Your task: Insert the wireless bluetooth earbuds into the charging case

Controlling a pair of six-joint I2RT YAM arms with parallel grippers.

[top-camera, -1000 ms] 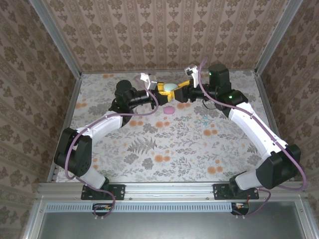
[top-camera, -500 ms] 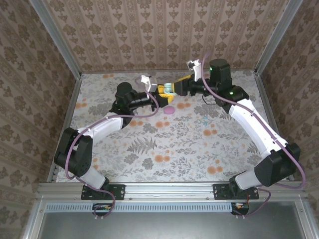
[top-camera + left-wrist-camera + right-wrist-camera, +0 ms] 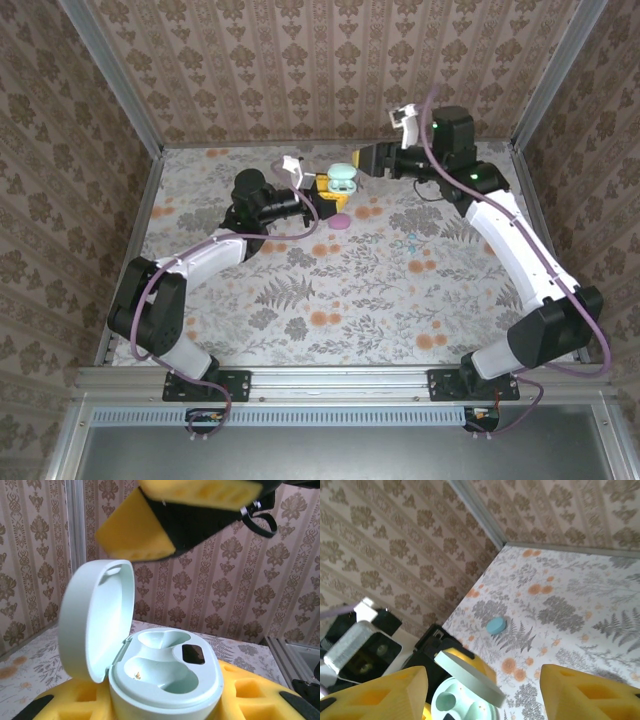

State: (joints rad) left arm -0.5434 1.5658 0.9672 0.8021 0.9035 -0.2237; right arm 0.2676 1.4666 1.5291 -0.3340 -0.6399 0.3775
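teal earbud lying on floral table right of centre, well apart from the case, pink case sitting near left gripper, left gripper clamping mint charging case between yellow pads, lid standing open, right gripper hovering just beyond, fingers spread wide

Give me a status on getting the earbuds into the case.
Done: the charging case is open, lid up, gripped by the left hand. In hand: the right hand is open and empty beside it. Left: both sockets are empty, nothing seated yet.
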